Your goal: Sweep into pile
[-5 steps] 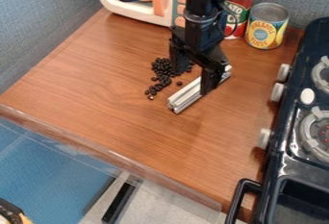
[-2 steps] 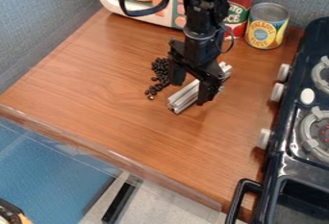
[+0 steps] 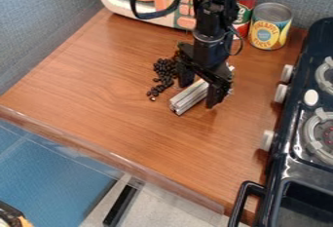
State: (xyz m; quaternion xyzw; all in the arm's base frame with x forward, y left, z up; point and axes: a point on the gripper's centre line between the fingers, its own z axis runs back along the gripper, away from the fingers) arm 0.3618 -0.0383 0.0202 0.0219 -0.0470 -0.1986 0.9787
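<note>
The gripper [image 3: 199, 89] is open, its two fingers well apart on either side of the pale metal bar [image 3: 188, 98]; whether either touches it, I cannot tell. The dark beans [image 3: 162, 77] lie loosely scattered on the counter [image 3: 110, 94], just beside the finger farther from the stove [image 3: 299, 138]. Since the earlier frame, the gripper has shifted slightly toward the stove; bar and beans have stayed put.
</note>
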